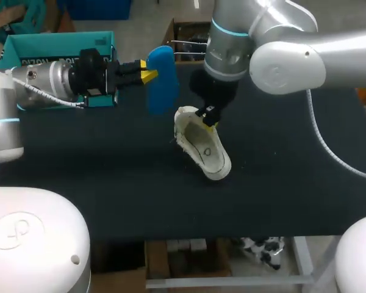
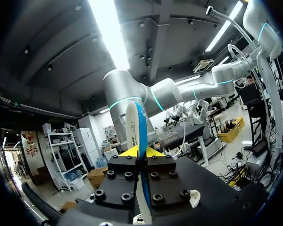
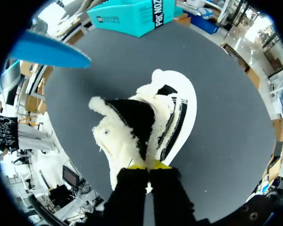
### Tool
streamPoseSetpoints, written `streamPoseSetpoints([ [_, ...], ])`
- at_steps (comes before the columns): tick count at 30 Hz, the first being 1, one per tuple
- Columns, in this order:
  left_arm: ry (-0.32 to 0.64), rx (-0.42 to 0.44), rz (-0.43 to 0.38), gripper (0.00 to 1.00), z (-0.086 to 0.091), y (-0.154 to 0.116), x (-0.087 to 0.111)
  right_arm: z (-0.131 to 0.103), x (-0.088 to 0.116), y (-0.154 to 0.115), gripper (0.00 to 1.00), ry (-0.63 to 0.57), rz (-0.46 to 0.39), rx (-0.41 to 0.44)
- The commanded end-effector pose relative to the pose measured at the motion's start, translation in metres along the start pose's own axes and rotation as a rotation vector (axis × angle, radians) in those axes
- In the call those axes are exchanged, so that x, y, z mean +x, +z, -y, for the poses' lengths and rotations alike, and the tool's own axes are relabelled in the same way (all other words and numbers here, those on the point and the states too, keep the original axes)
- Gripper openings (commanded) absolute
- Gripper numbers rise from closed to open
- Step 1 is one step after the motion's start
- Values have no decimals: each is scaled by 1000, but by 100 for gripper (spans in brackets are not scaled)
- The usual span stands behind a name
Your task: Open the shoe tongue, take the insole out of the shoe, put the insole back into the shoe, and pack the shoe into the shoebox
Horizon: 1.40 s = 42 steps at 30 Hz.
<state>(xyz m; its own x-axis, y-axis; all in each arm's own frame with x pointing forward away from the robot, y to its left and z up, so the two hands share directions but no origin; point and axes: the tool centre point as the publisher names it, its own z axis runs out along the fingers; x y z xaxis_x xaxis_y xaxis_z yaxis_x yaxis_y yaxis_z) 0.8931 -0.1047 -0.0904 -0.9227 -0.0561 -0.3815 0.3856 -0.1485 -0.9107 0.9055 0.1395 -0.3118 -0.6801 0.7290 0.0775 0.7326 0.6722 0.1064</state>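
Shoebox (image 1: 55, 49): teal, at the back of the table (image 1: 110, 183), well off to the shoe's left.

Left gripper (image 1: 149, 76): up and left of the shoe, clear of it, clamped on the blue insole (image 1: 160, 79). The left wrist view shows the insole (image 2: 137, 127) edge-on between both yellow tips, sticking out past them. It's off the table and out of the shoe.

Shoe (image 1: 201, 143): white with a fleece lining, lying on the table near the middle, opening facing up.

Right gripper (image 1: 208, 119): comes down onto the back end of the shoe. In the right wrist view the tips (image 3: 148, 165) sit close together, pinching the shoe's (image 3: 146, 127) fleecy edge. Can't tell whether that edge is the tongue or the collar.
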Motion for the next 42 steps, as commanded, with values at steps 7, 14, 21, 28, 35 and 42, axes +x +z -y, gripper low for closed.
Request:
streamPoseSetpoints([
  [7, 5, 123, -235, 0, -21, 9, -42, 7, 7, 2, 0, 281, 47, -220],
  [14, 1, 123, -246, 0, -30, 3, -51, 18, 1, 14, 0, 368, 56, -291],
  [21, -17, 126, -258, 0, -42, -1, -57, 25, -12, 28, 0, 411, 38, -311],
  [28, -19, 150, -269, 0, -47, -3, -57, 29, -25, 25, 43, 440, 42, -316],
  [35, 3, 200, -316, 0, -39, 16, -42, 47, -31, 5, 100, 450, 75, -339],
  [42, -184, 235, -205, 0, -38, 32, -28, 59, -32, -3, 100, 461, 93, -345],
])
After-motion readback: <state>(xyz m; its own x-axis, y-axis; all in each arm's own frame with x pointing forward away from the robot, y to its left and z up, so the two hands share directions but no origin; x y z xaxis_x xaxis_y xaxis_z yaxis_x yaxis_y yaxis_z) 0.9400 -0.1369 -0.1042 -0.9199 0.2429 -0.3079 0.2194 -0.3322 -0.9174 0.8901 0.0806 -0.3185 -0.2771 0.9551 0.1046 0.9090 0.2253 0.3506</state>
